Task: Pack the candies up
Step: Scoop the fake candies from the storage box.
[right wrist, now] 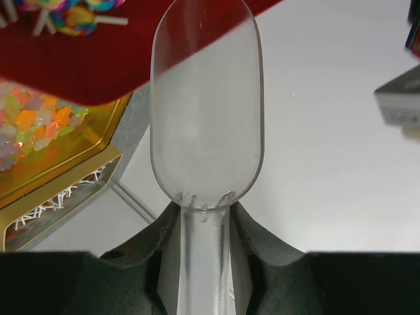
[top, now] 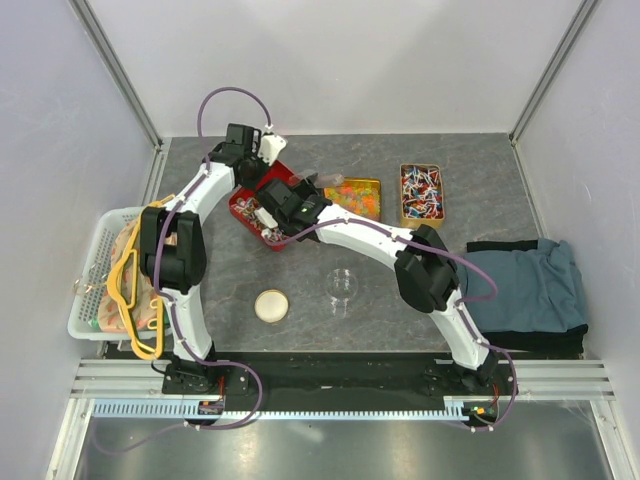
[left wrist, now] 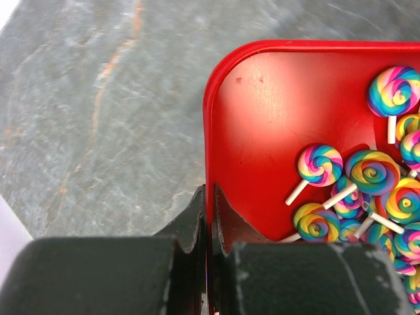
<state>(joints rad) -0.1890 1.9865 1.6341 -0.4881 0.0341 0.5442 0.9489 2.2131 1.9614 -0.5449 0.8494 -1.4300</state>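
Observation:
The candies (left wrist: 319,164) are rainbow swirl lollipops on white sticks, piled in a red tray (left wrist: 262,98). My left gripper (left wrist: 211,197) is shut on the tray's left rim, one finger inside the wall and one outside. In the top view the tray (top: 240,206) lies at the back left, with both grippers over it. My right gripper (right wrist: 205,223) is shut on the handle of a clear plastic scoop (right wrist: 207,111). The scoop's bowl holds nothing and reaches past the tray's edge (right wrist: 79,65). More of the candies (right wrist: 72,16) show at the top of the right wrist view.
A gold tin of orange and yellow gummies (top: 357,197) and a second tin of red, white and blue sweets (top: 422,193) stand right of the tray. Nearer me are a clear dome (top: 342,285) and a round beige lid (top: 271,305). A white basket with hangers (top: 92,262) sits left, folded cloth (top: 525,285) right.

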